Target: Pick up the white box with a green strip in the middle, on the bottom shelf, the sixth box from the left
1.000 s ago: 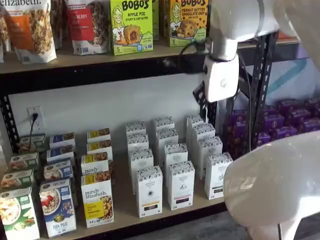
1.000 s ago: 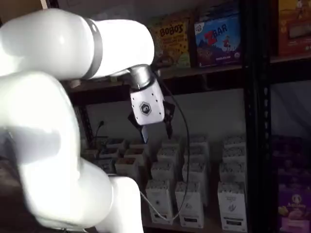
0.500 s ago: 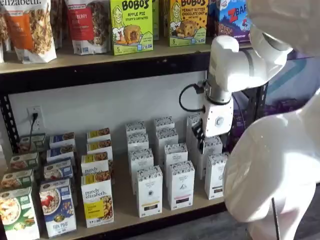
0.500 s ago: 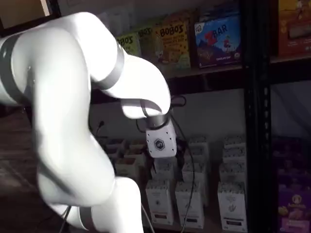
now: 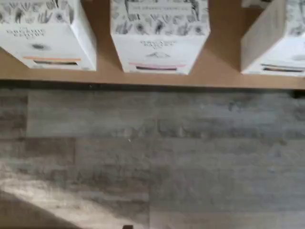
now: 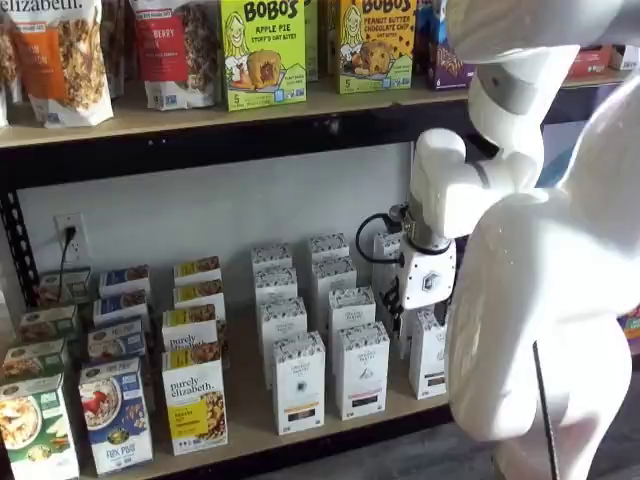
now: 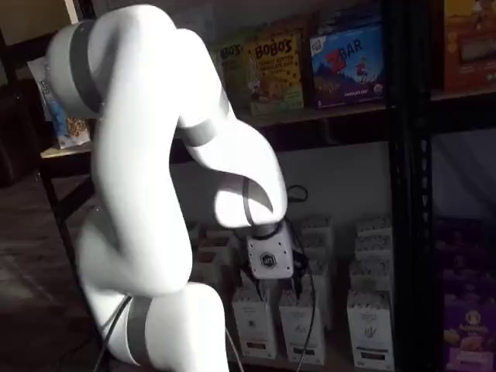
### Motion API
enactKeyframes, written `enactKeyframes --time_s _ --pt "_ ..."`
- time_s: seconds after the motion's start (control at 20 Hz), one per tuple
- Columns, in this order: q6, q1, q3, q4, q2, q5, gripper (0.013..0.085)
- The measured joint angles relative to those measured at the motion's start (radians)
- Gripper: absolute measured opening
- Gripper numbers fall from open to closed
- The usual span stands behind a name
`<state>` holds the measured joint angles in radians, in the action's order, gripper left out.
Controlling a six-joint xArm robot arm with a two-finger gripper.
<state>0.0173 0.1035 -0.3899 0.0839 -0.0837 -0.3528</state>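
Fingers (image 7: 296, 285) side-on, white box (image 6: 430, 352) upright, bottom shelf (image 6: 250, 425)

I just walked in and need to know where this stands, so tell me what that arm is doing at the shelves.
The robot arm has its gripper low at the bottom shelf, among the rows of tall white boxes. It is after one white box in the front row on the right. The box stands on the shelf, not yet lifted. Whether the fingers are open or shut cannot be told from either shelf view. The wrist view shows three front boxes and the floor below the shelf edge.
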Motion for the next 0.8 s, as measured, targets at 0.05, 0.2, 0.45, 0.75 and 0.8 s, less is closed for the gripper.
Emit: enactKeyframes --time_s 0.05,0.2,0.45,0.75,0.8 --pt "0.011 -0.001 -0.015 -0.012 0.036 0.014 0.085" --pt "0.025 0.0 -0.059 -0.026 0.151 0.091 0.085" --pt "0.059 0.012 -0.145 -0.05 0.314 0.199 0.085" --pt "-0.01 0.071 -0.283 0.079 0.461 0.203 0.085" --pt "-0.023 0.082 -0.31 0.104 0.482 0.189 0.085"
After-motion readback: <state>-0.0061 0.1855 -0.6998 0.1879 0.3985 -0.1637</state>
